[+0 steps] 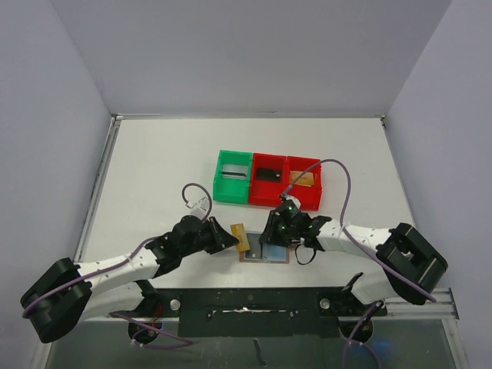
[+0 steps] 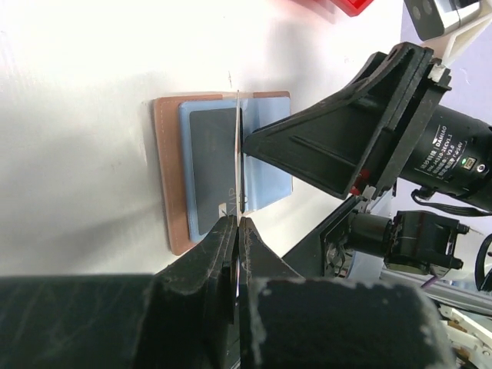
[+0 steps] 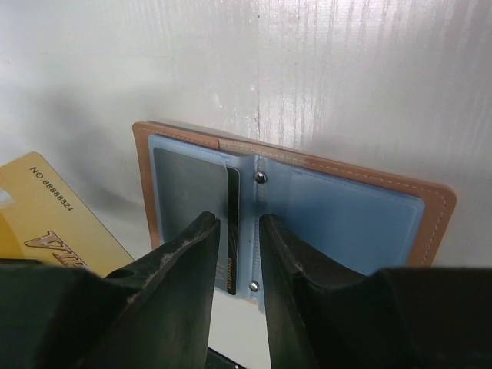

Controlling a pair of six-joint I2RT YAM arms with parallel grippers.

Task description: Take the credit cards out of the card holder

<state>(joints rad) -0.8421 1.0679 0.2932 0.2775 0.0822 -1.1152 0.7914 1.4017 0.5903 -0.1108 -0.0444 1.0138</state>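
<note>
Card holder (image 1: pixel 273 253): where is it, and how far along?
— Open flat at the counter's (image 1: pixel 154 169) 6 o'clock edge. Left claw (image 2: pixel 238 227) pinches a freed gold card (image 3: pixel 54 219); right claw (image 3: pixel 237 223), slightly parted, straddles a dark card (image 2: pixel 211 161) still pocketed. Likely midway: bins (image 1: pixel 286 201) at 12 o'clock already hold cards.

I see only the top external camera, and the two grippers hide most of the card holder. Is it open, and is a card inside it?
Observer: The card holder lies open, and the left wrist view shows a dark card in one blue-grey pocket.
Operator: What does the left arm hold?
Observer: The left gripper is shut on the edge of a gold card with a printed number.
Operator: And the right one?
Observer: The right gripper stands over the dark card with its jaws apart.
</note>
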